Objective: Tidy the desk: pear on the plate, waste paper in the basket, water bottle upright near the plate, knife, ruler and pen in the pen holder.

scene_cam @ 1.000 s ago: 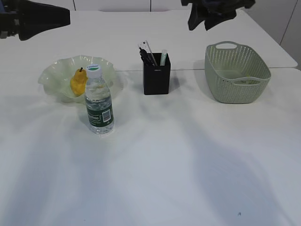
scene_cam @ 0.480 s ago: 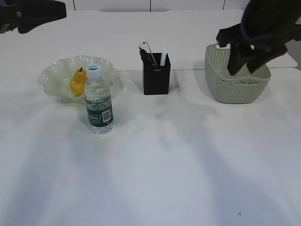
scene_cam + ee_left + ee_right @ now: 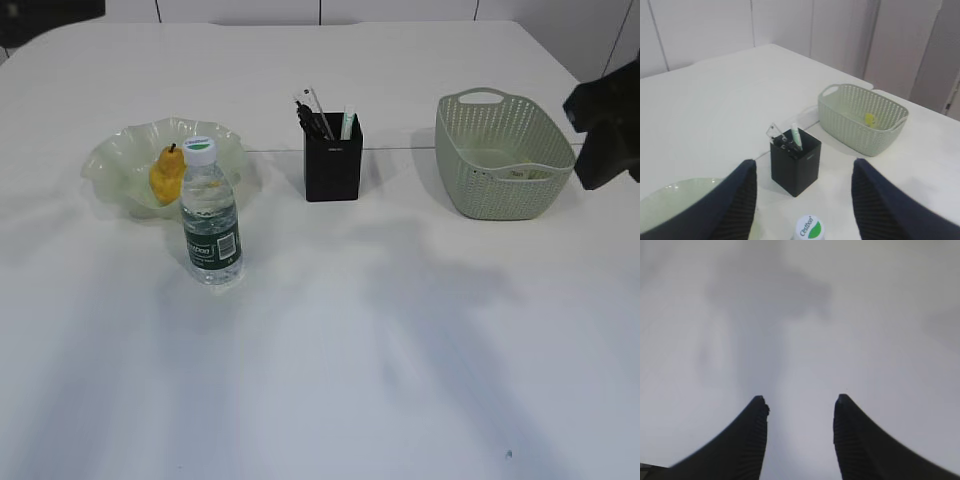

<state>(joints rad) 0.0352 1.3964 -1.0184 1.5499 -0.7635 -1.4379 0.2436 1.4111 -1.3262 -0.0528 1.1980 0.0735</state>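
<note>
pear [image 3: 165,175] sits on the plate [image 3: 110,165], water bottle [image 3: 211,225] upright beside it, pen holder [image 3: 333,165] filled, yellow scrap [image 3: 869,118] in the basket [image 3: 505,190]. i judge the tidying done. left gripper [image 3: 802,192] and right gripper [image 3: 800,432] both gape empty; next i'd just park them.

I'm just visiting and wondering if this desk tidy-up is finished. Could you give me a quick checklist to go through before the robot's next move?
1. Pear on the plate: ok.
2. Water bottle upright beside the plate: ok.
3. Waste paper in the basket: ok, a yellow scrap lies inside.
4. Pen holder filled: ruler and other items stand in it; knife and pen cannot tell apart.
5. Left hand empty: ok, open.
6. Right hand empty: ok, open over bare table.
</note>
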